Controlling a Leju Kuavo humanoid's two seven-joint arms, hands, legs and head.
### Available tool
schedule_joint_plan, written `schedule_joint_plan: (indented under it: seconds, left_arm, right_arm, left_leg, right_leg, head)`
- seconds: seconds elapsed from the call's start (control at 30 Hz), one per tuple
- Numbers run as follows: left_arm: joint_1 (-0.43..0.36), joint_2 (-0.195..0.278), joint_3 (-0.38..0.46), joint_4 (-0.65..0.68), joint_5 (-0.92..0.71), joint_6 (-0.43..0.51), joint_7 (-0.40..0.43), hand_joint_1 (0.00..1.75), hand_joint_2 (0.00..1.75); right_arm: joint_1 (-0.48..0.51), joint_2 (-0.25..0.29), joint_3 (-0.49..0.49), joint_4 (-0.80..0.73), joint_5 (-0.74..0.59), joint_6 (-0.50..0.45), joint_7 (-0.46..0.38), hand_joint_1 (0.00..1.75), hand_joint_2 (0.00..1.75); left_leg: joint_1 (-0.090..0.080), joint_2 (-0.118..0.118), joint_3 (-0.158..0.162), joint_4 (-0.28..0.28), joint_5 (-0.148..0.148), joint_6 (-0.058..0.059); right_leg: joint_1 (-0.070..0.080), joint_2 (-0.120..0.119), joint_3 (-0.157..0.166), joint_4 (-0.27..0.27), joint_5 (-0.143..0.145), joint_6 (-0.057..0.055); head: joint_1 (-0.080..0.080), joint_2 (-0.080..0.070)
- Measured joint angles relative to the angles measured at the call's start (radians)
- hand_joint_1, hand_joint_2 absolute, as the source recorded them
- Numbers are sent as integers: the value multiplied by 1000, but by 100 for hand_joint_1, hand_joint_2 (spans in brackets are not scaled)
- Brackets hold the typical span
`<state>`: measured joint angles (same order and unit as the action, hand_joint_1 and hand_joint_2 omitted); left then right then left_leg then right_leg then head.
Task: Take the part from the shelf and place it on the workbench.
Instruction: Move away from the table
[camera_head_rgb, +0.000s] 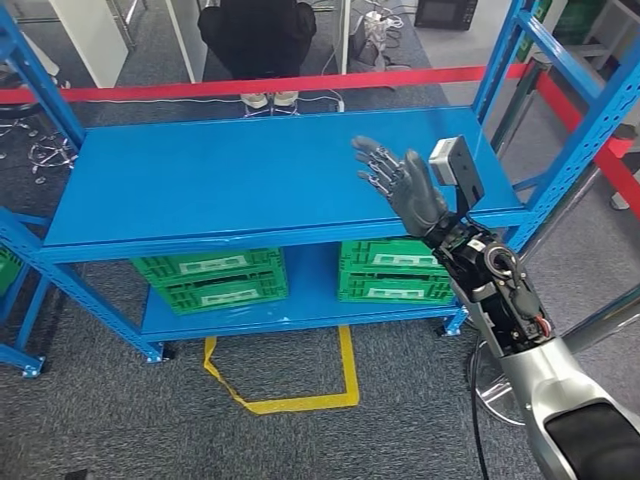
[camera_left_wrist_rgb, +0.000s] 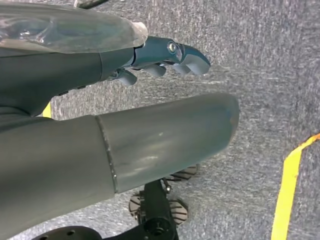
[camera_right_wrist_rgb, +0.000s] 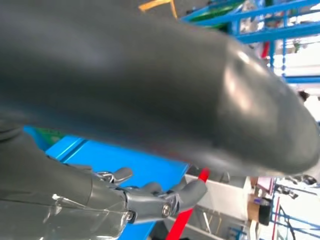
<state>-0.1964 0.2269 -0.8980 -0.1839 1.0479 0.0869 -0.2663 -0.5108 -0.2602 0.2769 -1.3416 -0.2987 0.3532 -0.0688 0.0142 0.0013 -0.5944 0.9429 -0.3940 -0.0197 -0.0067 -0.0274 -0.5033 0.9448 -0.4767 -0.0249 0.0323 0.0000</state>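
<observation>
the right hand (camera_head_rgb: 404, 185) hovers right of centre in the head view, fingers spread and holding nothing, above the blue shelf (camera_head_rgb: 226, 180). the left hand (camera_left_wrist_rgb: 166, 55) hangs over grey carpet, fingers loosely apart and empty. i cannot tell where the part is. green crates (camera_head_rgb: 215, 278) sit lower centre.

Grey carpet (camera_head_rgb: 98, 420) with yellow floor tape (camera_head_rgb: 302, 403) and red barrier tape (camera_head_rgb: 226, 88).
</observation>
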Motion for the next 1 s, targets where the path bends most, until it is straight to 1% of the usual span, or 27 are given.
schedule_joint_plan:
  seconds: [0.03, 0.07, 0.13, 0.23, 0.4, 0.73, 1.0]
  left_arm:
    - [0, 0, 0, 0, 0, 0, 0, 0, 0]
    - [0, 0, 0, 0, 0, 0, 0, 0, 0]
    - [0, 0, 0, 0, 0, 0, 0, 0, 0]
    - [0, 0, 0, 0, 0, 0, 0, 0, 0]
    - [0, 0, 0, 0, 0, 0, 0, 0, 0]
    - [0, 0, 0, 0, 0, 0, 0, 0, 0]
    - [7, 4, 0, 0, 17, 3, -2, 0, 0]
  right_arm:
    - [0, 0, 0, 0, 0, -1, 1, 0, 0]
    - [0, 0, 0, 0, 0, -2, 1, 0, 0]
    - [-1, 0, 0, 0, 0, -2, 1, 0, 0]
    - [-1, 0, 0, 0, 0, -2, 1, 0, 0]
    - [-1, 0, 0, 0, 0, -2, 1, 0, 0]
    - [3, 0, -2, -9, 0, -24, 3, 0, 0]
    - [22, 7, 0, -41, 22, -55, 13, 0, 0]
  left_leg:
    - [-2, -1, 0, 0, -1, 2]
    - [-3, -2, 0, 0, -1, 4]
    - [-5, -2, 0, 1, -3, 9]
    - [-5, -2, 0, 2, -4, 12]
    - [-6, -2, 0, 2, -4, 14]
    - [-4, -2, 3, 1, -3, 13]
    - [-4, -2, 3, 0, -3, 13]
  right_leg:
    - [-1, 0, 2, -2, 3, -2]
    - [-2, 0, 4, -5, 4, 0]
    - [-3, 0, 6, -9, 6, 9]
    - [-4, 0, 9, -15, 7, 24]
    - [-4, 0, 9, -16, 8, 34]
    - [-1, 0, 9, -15, 8, 35]
    - [0, 0, 10, -14, 7, 34]
  head:
    - [3, 0]
    - [6, 0]
    - [10, 0]
    - [13, 0]
    - [10, 0]
    - [2, 0]
    - [1, 0]
